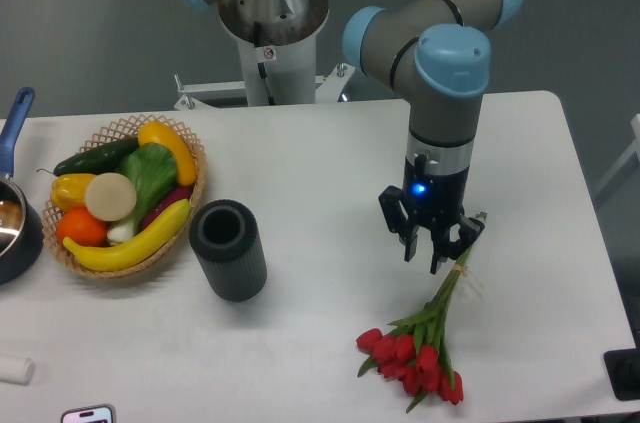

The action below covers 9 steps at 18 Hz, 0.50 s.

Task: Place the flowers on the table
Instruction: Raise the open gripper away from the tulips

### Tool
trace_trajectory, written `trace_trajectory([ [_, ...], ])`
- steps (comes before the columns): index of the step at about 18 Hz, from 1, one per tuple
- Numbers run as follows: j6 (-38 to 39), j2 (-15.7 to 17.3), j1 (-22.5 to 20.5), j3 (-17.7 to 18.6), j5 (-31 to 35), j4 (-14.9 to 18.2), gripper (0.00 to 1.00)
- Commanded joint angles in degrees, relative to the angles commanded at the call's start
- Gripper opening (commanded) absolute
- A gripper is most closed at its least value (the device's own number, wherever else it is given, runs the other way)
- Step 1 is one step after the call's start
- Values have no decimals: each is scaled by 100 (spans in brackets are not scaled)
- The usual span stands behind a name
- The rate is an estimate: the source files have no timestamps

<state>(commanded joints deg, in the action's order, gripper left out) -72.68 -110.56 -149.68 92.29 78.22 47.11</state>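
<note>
The flowers [412, 355], a bunch of red tulips with green stems, lie flat on the white table [330, 153] at the front right. The heads point toward the front edge and the tied stem ends point back right. My gripper [423, 258] points down at a slant just left of the stem ends. Its jaws stand apart with nothing between them, and the stems run past the finger on the right of the picture.
A dark grey cylindrical vase [228, 249] stands left of centre. A wicker basket [190, 205] of fruit and vegetables is at the left, with a blue-handled pot [14, 233] at the left edge. Small objects lie along the front edge, including a black item [624, 373] at the right corner.
</note>
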Motion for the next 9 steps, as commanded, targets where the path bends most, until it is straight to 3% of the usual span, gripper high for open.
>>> trace_trajectory([
  [4,-88,0,-9,-123,631,17,100],
  [9,-1343,0,-53,-150,1458,105,100],
])
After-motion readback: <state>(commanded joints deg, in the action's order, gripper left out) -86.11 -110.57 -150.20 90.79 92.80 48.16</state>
